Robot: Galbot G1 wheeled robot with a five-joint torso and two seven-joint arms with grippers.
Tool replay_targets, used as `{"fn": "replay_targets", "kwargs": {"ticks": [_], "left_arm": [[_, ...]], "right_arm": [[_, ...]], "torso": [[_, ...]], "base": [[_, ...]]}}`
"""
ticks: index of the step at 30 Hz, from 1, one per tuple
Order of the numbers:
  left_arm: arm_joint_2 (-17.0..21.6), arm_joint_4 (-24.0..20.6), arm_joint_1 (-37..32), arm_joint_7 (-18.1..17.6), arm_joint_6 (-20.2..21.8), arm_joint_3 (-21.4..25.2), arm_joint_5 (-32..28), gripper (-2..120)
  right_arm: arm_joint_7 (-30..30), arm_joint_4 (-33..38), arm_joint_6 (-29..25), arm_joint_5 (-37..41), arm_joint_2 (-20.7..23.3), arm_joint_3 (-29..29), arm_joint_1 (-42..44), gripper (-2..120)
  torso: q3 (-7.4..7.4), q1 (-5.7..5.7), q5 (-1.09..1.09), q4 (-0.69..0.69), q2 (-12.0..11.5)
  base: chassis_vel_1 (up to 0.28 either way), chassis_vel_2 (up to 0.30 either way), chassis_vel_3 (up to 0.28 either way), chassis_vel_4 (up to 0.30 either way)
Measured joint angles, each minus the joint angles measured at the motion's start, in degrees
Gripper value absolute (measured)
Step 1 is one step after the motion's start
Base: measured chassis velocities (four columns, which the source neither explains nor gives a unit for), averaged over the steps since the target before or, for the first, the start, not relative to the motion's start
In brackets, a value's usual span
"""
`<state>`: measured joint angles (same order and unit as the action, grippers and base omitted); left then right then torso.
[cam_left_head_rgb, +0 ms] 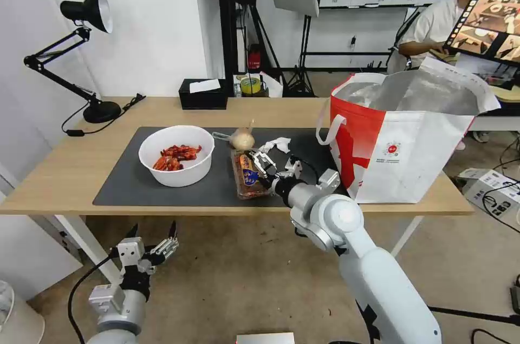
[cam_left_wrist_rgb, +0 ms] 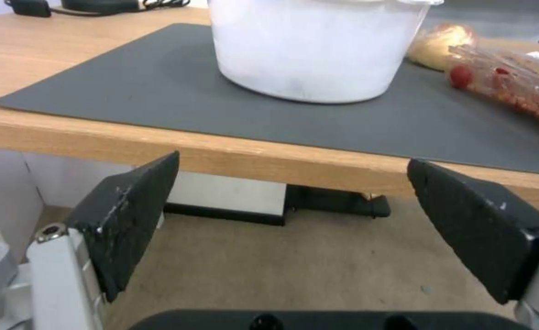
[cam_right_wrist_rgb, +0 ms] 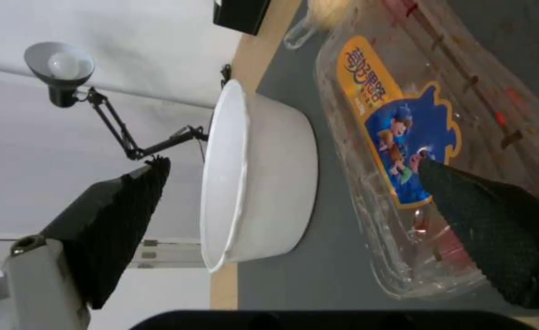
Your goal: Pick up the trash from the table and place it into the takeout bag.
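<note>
On the dark mat of the table [cam_left_head_rgb: 65, 170] stands a white bowl [cam_left_head_rgb: 176, 155] of red crayfish shells. To its right lie a clear clamshell box [cam_left_head_rgb: 248, 177] with a blue label, a small bag of beige food [cam_left_head_rgb: 242, 138] and a crumpled tissue [cam_left_head_rgb: 276, 144]. My right gripper [cam_left_head_rgb: 261, 164] hovers open just over the clamshell box [cam_right_wrist_rgb: 416, 137], one finger [cam_right_wrist_rgb: 471, 215] above its lid and the bowl [cam_right_wrist_rgb: 263, 174] beside it. Open and holding nothing, my left gripper [cam_left_head_rgb: 153, 231] is held level in front of the table's front edge, facing the bowl [cam_left_wrist_rgb: 312, 50]. The red-and-white takeout bag [cam_left_head_rgb: 401, 143] stands open at the table's right end.
A black desk lamp [cam_left_head_rgb: 89, 62] stands at the back left, with its cable on the tabletop. A black tissue box [cam_left_head_rgb: 203, 93] and a tape roll [cam_left_head_rgb: 250, 85] sit at the back edge. Boxes and cables [cam_left_head_rgb: 490, 187] lie on the floor to the right.
</note>
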<state>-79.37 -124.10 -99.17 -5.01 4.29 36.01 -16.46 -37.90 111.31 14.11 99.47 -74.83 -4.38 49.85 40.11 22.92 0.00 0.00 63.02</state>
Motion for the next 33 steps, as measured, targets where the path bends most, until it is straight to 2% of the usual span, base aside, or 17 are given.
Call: {"fn": "replay_targets", "kwargs": {"ticks": [4,9,10,13,14,16,17,20,21,22,24,26,27,29,32,33], "left_arm": [[-0.05,-0.11,-0.2,0.0,0.01,0.09,0.01,100],[0.02,-0.45,-0.23,0.02,0.01,0.4,0.0,100],[0.02,-0.45,-0.23,0.02,0.01,0.4,0.0,100],[0.24,-0.92,-0.28,0.03,0.01,0.85,-0.23,100],[0.24,-0.92,-0.28,0.03,0.01,0.85,-0.23,100],[0.3,-1.09,-0.3,0.05,0.01,1.01,-0.32,100],[0.34,-1.23,-0.33,0.14,-0.05,1.09,-0.5,100],[0.37,-1.38,-0.34,0.63,-0.21,1.15,-0.83,100],[0.44,-1.58,-0.34,1.16,-0.3,1.21,-1.0,100],[0.44,-1.58,-0.34,1.16,-0.3,1.21,-1.0,100],[0.52,-1.89,-0.34,1.45,-0.33,1.25,-1.13,100],[0.56,-2.01,-0.34,1.49,-0.34,1.27,-1.19,100],[0.62,-2.16,-0.34,1.52,-0.35,1.31,-1.26,100],[0.65,-2.16,-0.34,1.55,-0.35,1.3,-1.27,100],[1.55,-2.15,-0.77,2.98,-1.22,1.27,-1.0,100],[1.55,-2.15,-0.77,2.98,-1.22,1.27,-1.0,100]], "right_arm": [[3.01,0.91,0.51,-2.95,1.19,0.03,-0.06,100],[11.65,-0.85,3.01,-14.28,4.28,0.32,-2.96,97],[11.65,-0.85,3.01,-14.28,4.28,0.32,-2.96,97],[25.89,-6.73,4.45,-30.92,7.89,1.78,-8.29,84],[25.89,-6.73,4.45,-30.92,7.89,1.78,-8.29,84],[31.58,-9.44,5.93,-37.05,9.2,2.8,-11.09,78],[35.64,-12.04,7.58,-42.83,10.31,4.42,-13.71,70],[38.89,-14.52,8.86,-46.9,10.95,6.5,-16.66,63],[40.78,-16.67,9.77,-48.84,11.04,8.19,-19.14,55],[40.78,-16.67,9.77,-48.84,11.04,8.19,-19.14,55],[43.43,-20.54,11.05,-51.27,10.71,10.91,-22.86,44],[44.38,-21.73,11.25,-51.88,10.52,11.65,-23.91,42],[45.99,-23.92,11.44,-52.93,10.17,12.88,-25.5,34],[46.21,-24.23,11.46,-53.08,10.11,13.06,-25.73,33],[51.42,-30.81,10.03,-55.35,9.14,16.54,-29.21,17],[51.42,-30.81,10.03,-55.35,9.14,16.54,-29.21,17]], "torso": [[0.0,-0.01,0.0,0.0,0.0],[-0.01,0.0,0.0,-0.01,0.01],[-0.01,0.0,0.0,-0.01,0.01],[0.0,0.0,0.01,-0.01,0.0],[0.0,0.0,0.01,-0.01,0.0],[0.0,0.0,0.0,0.0,0.01],[0.0,0.0,0.0,0.0,0.0],[0.0,0.0,0.0,-0.01,0.0],[0.0,0.0,0.0,0.0,0.01],[0.0,0.0,0.0,0.0,0.01],[0.0,0.0,0.0,0.0,0.0],[0.0,0.0,-0.01,0.0,0.0],[0.0,0.0,-0.01,0.01,0.01],[0.0,0.0,0.0,0.01,0.0],[0.0,0.0,0.0,0.0,0.0],[0.0,0.0,0.0,0.0,0.0]], "base": [[0.0,0.0,0.0,0.0],[0.0,0.0,0.0,0.0],[0.0,0.0,0.0,0.0],[0.0,0.0,0.0,0.0],[0.0,0.0,0.0,0.0],[0.0,0.0,0.0,0.0],[0.0,0.0,0.0,0.0],[0.0,0.0,0.0,0.0],[0.0,0.0,0.0,0.0],[0.0,0.0,0.0,0.0],[0.0,0.0,0.0,0.0],[0.0,0.0,0.0,0.0],[0.0,0.0,0.0,0.0],[0.0,0.0,0.0,0.0],[0.0,0.0,0.0,0.0],[0.0,0.0,0.0,0.0]]}}
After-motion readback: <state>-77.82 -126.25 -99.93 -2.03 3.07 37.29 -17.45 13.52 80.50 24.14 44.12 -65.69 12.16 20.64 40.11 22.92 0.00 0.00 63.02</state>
